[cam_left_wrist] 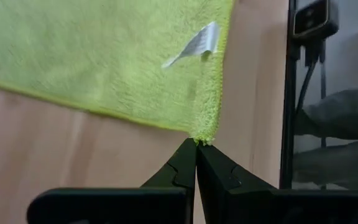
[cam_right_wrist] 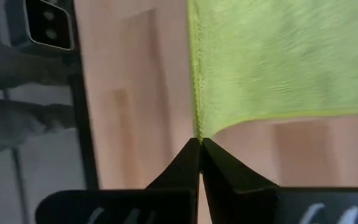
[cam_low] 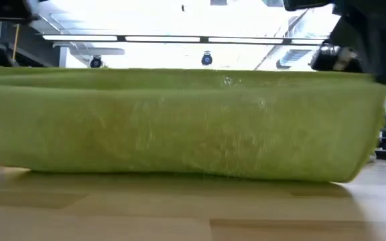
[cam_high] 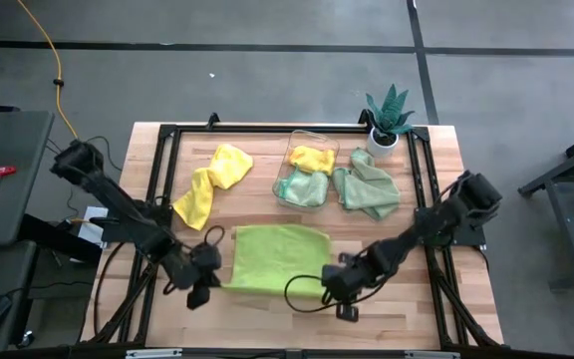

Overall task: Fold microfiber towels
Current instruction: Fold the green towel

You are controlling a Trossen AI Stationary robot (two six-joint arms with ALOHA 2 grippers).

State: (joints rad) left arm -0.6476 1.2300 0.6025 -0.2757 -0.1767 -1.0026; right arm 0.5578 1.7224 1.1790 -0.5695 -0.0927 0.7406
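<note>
A lime green microfiber towel (cam_high: 275,257) is spread in the middle of the table. My left gripper (cam_left_wrist: 196,144) is shut on its near left corner and my right gripper (cam_right_wrist: 200,142) is shut on its near right corner. In the low view the lime towel (cam_low: 179,124) stretches like a curtain across the picture, its top edge straight. A yellow towel (cam_high: 212,184) lies crumpled at the far left. A mint green towel (cam_high: 367,189) lies bunched at the far right. My left gripper pinches the lime towel's near left corner (cam_left_wrist: 204,132) between its two fingers, only the corner tip showing at their ends. The fingers slant down from the table's near left. The corner is raised and the towel's far part lies on the table. My right gripper pinches the lime towel's near right corner (cam_right_wrist: 197,129) between its two fingers, at the very tip of the corner. The fingers slant down from the near right. The near edge (cam_low: 179,70) runs straight between the two holds, above the table.
A clear bin (cam_high: 307,170) at the far middle holds a yellow and a mint cloth. A potted plant (cam_high: 388,115) stands at the far right corner. Black frame bars (cam_high: 167,179) run along the table's sides. Bare wood shows along the near edge (cam_high: 267,324).
</note>
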